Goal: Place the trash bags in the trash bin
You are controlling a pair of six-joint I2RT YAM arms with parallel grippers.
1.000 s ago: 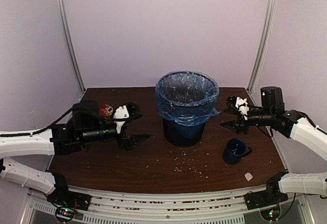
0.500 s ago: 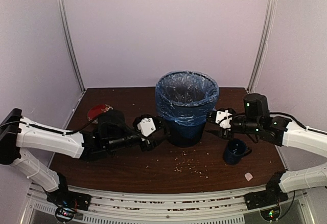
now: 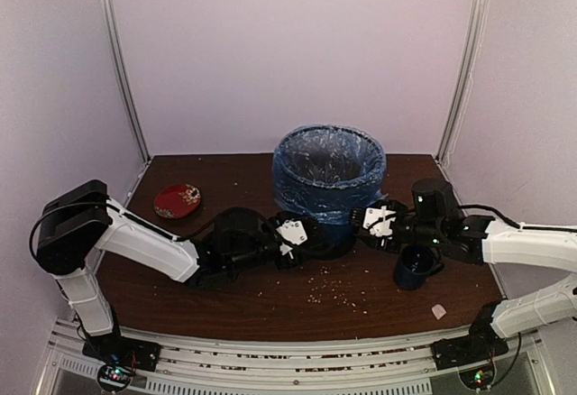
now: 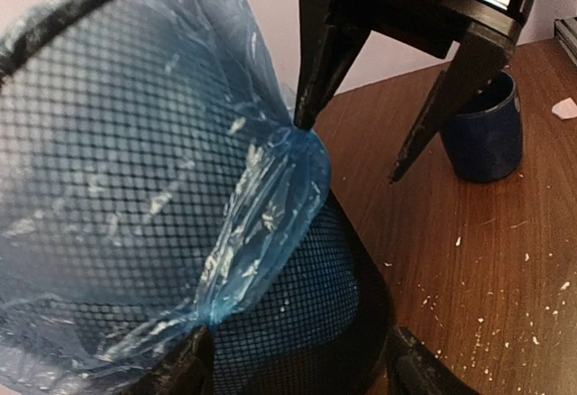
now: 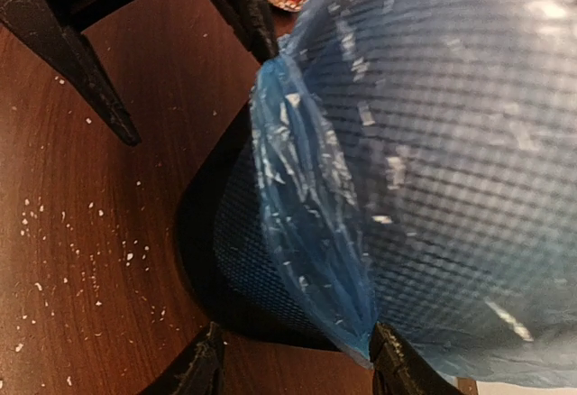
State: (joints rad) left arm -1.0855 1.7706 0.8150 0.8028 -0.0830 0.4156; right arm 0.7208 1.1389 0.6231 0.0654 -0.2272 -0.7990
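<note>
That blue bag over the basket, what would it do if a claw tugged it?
Probably floppy: the bag is thin wrinkled film hanging in loose folds over the mesh bin. Likely slippery too, since it looks glossy. It seems light, so it should bunch up rather than drag the bin.

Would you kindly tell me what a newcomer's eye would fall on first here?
The black mesh trash bin, lined with a blue trash bag, dominates the centre. The left tool and right tool flank it, jaws apart. A dark blue mug stands near the right tool.
</note>
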